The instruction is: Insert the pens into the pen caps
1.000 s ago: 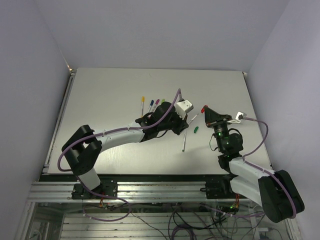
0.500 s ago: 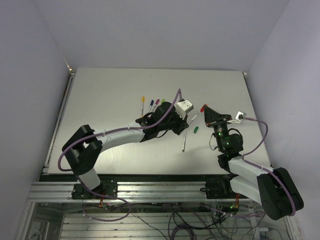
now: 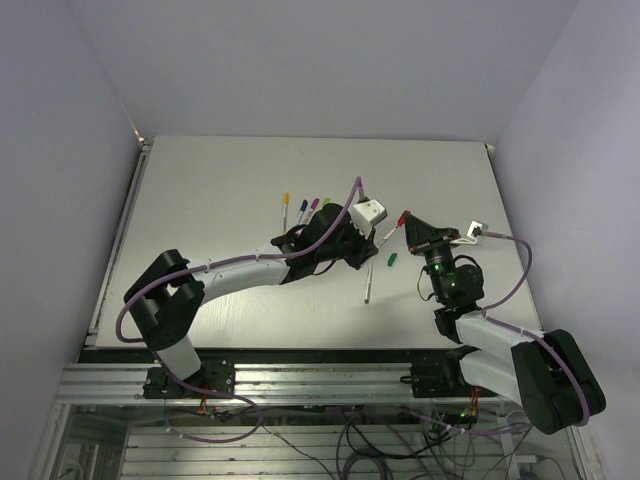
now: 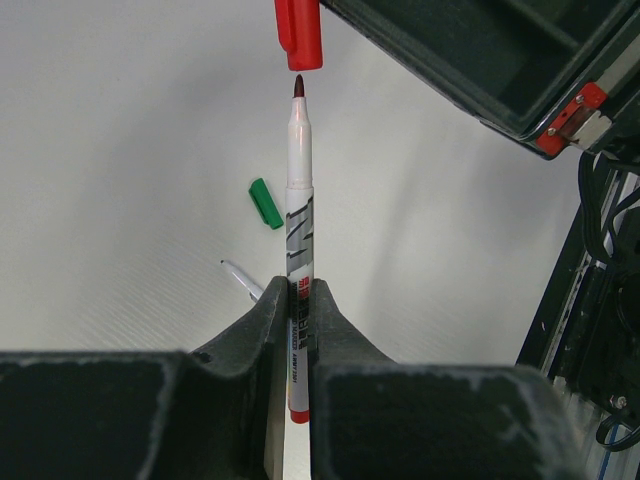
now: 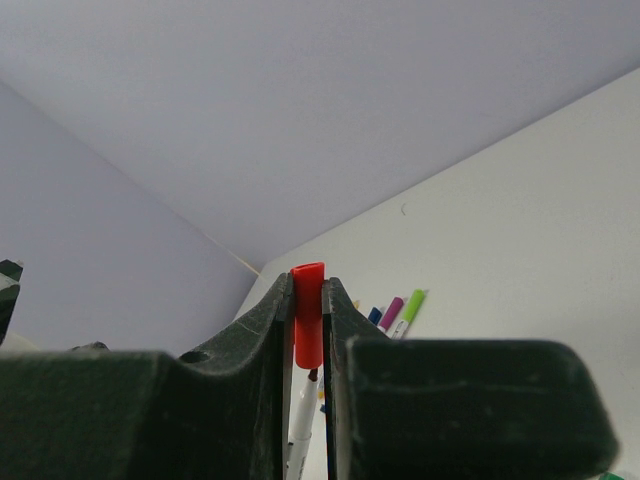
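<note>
Left tool [image 4: 300, 300] grips red pen [image 4: 300, 170]; tip just short of red cap [image 4: 299, 35].

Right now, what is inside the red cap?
Nothing that shows: the pen points at the cap, its tip just short of the opening. The cap's interior itself is hidden.

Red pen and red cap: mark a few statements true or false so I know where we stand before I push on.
1. The left gripper is shut on the red pen. True.
2. The pen's tip is inside the red cap. False: a small gap shows between tip and cap.
3. The right gripper is open. False: it is shut on the red cap.
4. A green cap lies loose on the table. True.
</note>
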`<state>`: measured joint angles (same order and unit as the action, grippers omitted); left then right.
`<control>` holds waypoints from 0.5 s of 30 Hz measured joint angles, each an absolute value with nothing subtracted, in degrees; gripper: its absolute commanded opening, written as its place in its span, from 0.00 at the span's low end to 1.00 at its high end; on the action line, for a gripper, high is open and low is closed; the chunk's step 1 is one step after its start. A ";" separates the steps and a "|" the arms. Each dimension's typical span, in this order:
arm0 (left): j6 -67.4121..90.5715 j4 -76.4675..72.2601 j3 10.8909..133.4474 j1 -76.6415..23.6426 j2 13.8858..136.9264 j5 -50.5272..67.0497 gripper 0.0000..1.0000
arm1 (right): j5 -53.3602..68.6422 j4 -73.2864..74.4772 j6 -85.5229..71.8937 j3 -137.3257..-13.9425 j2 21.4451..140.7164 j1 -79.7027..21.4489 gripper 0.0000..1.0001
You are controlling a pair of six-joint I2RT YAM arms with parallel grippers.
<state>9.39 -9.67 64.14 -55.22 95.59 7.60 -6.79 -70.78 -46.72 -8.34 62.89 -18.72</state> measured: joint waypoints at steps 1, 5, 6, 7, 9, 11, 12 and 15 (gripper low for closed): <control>9.39 -9.67 64.14 -55.22 95.57 7.60 0.07 | -6.76 -70.78 -46.72 -8.36 62.89 -18.72 0.00; 9.39 -9.67 64.14 -55.22 95.57 7.62 0.07 | -6.59 -70.65 -46.72 -8.36 62.89 -18.72 0.00; 9.39 -9.67 64.14 -55.22 95.57 7.60 0.07 | -6.57 -70.52 -46.72 -8.36 62.89 -18.72 0.00; 9.39 -9.67 64.14 -55.22 95.57 7.62 0.07 | -6.48 -70.37 -46.70 -8.36 62.89 -18.72 0.00; 9.39 -9.69 64.14 -55.22 95.57 7.60 0.07 | -6.33 -70.28 -46.70 -8.36 62.89 -18.72 0.00; 9.39 -9.72 64.14 -55.22 95.57 7.60 0.07 | -6.13 -70.28 -46.70 -8.36 62.89 -18.72 0.00; 9.39 -9.72 64.14 -55.22 95.57 7.60 0.07 | -6.04 -70.28 -46.70 -8.36 62.92 -18.72 0.00; 9.39 -9.74 64.14 -55.22 95.57 7.60 0.07 | -5.69 -70.28 -46.70 -8.36 63.29 -18.72 0.00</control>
